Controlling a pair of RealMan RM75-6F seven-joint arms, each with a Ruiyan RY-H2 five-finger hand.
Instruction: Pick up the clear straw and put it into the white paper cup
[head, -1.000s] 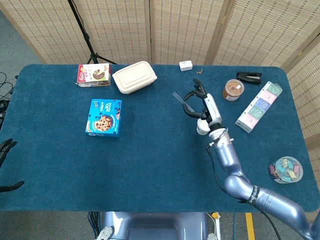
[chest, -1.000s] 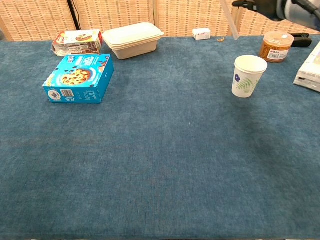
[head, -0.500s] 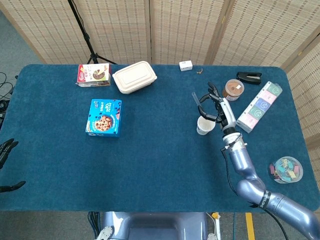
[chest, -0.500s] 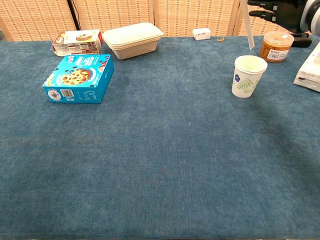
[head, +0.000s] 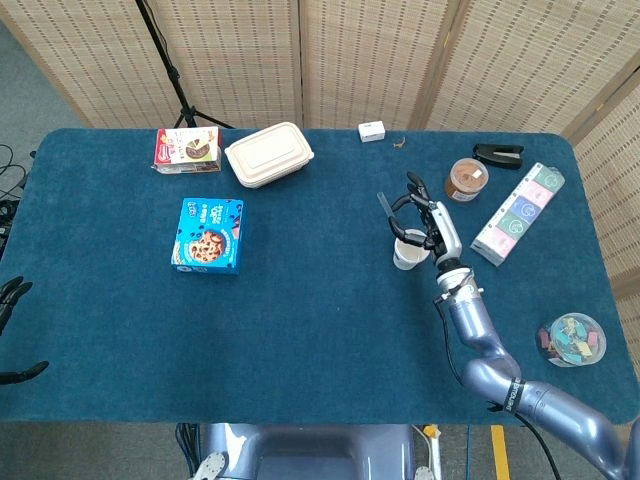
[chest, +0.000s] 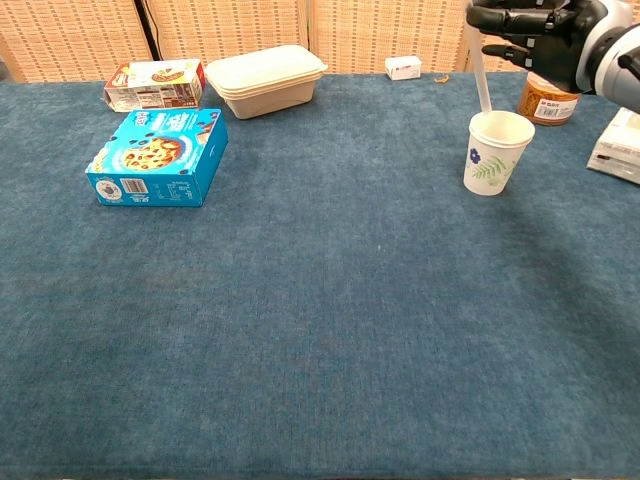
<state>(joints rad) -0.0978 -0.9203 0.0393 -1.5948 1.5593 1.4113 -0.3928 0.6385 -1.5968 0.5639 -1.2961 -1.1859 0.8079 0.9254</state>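
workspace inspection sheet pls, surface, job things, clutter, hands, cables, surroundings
surface: blue cloth table, flat.
job's things: clear straw held upright, lower end at the mouth of the white paper cup.
clutter: blue cookie box, lidded container, snack box, brown jar, clip tub.
hands: right hand grips the straw above the cup; left hand at the table's edge, holding nothing.
cables: some on the floor.
surroundings: wicker screens, tripod.

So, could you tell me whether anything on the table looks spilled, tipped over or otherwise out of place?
Nothing stands out. The cup stands upright, and the right hand holds the straw at a slant, its lower end at the cup's mouth. The blue box and the lidded container sit flat and closed.
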